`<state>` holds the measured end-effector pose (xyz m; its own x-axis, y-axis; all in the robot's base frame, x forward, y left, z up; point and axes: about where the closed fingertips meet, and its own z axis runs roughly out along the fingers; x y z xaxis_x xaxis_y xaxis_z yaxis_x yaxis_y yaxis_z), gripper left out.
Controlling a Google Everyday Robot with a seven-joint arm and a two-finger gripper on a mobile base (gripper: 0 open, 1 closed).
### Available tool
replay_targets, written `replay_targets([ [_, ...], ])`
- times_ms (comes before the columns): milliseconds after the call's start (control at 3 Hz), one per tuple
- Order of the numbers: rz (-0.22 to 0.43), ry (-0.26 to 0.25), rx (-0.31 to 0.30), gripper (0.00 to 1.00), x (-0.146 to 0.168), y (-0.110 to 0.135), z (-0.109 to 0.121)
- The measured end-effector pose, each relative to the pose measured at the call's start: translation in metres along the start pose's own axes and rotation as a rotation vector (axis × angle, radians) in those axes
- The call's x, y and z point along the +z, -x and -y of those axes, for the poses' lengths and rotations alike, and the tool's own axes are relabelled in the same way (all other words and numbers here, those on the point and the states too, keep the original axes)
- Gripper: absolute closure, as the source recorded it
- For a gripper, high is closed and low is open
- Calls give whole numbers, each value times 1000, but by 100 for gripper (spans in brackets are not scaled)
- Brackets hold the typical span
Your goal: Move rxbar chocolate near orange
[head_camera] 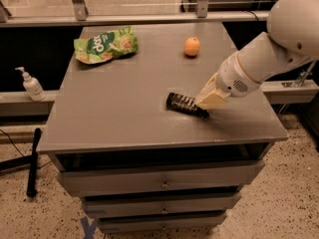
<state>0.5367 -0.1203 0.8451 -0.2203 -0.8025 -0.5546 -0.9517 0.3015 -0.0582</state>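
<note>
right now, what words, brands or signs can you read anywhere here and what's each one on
"X": blue mark on the floor, at the picture's bottom edge.
Green snack bag: big white brand lettering, too blurred to read.
Rxbar chocolate: rows of white lettering, too small to read.
Pump bottle: no readable label.
Hand, at the bar's right end: no text.
</note>
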Motion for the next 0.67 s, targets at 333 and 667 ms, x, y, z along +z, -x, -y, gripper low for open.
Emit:
replay_targets([
  [333,-15,-23,-5,100,-14,2,5],
  [667,-22,-33,0,100,-22,1,6],
])
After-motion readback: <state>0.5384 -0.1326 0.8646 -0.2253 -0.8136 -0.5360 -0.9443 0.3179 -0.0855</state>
